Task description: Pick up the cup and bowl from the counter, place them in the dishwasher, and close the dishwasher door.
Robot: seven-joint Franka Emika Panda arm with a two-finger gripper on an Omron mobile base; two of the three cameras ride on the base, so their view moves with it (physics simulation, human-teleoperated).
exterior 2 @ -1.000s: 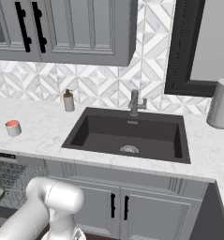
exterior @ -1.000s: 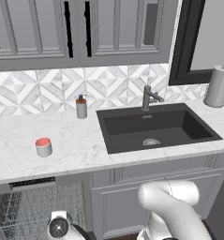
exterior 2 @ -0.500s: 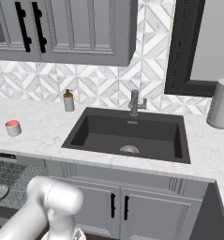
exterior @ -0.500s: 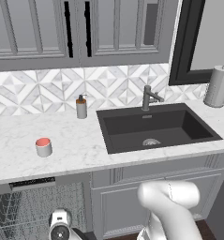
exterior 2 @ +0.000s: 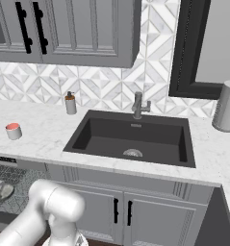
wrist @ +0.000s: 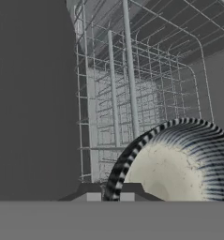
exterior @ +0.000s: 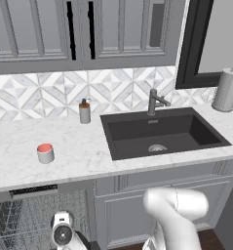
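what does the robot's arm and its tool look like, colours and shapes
The arm is a glossy white, rounded tubular arm with bulbous elbow segments. Its wrist end carries a round dark grey joint cap ringed in white. The tool ends in two small dark finger tips with lighter grey pads. No cables are visible.

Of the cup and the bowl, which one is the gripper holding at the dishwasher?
The bowl, its rim pinched in the gripper before the dishwasher racks; the cup stands on the counter.
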